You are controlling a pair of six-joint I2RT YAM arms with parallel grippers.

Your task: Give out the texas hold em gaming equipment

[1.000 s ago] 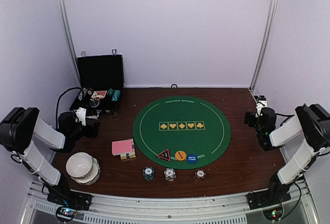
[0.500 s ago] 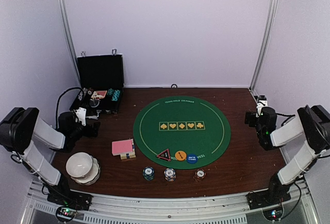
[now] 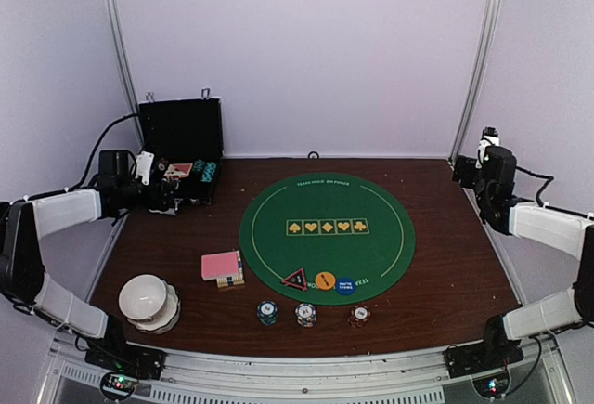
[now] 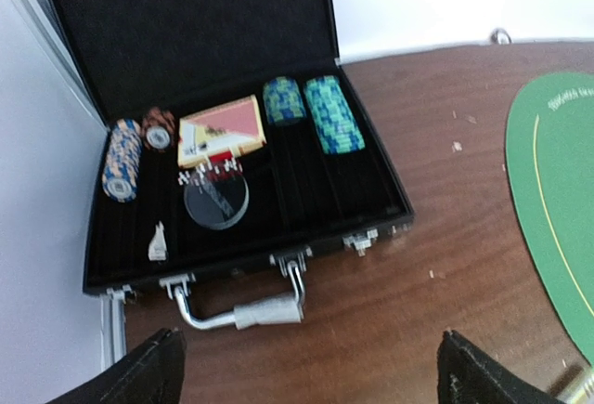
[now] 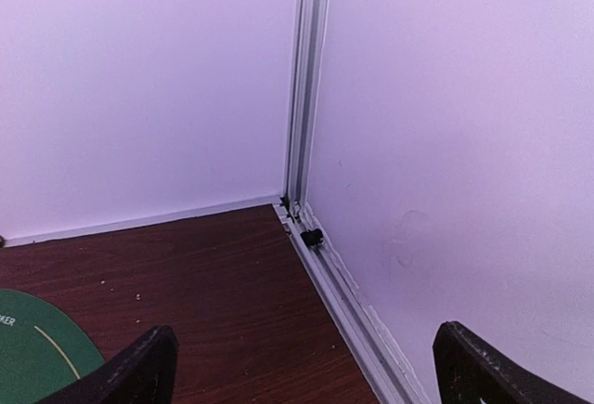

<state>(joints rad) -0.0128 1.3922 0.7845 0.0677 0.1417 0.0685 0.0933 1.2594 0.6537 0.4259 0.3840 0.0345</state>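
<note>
L gripper (image 4: 306,381) is hovering before open black case (image 4: 371,181), jaws spread wide, empty, prob lining up on teal chip rows (image 4: 320,111) inside. R gripper (image 5: 311,371), also spread and empty, is facing the corner. Only top cam is showing pink card deck (image 3: 221,265), chip stacks (image 3: 306,314) by near edge, and orange button (image 3: 324,280) on green mat (image 3: 327,200).
</note>
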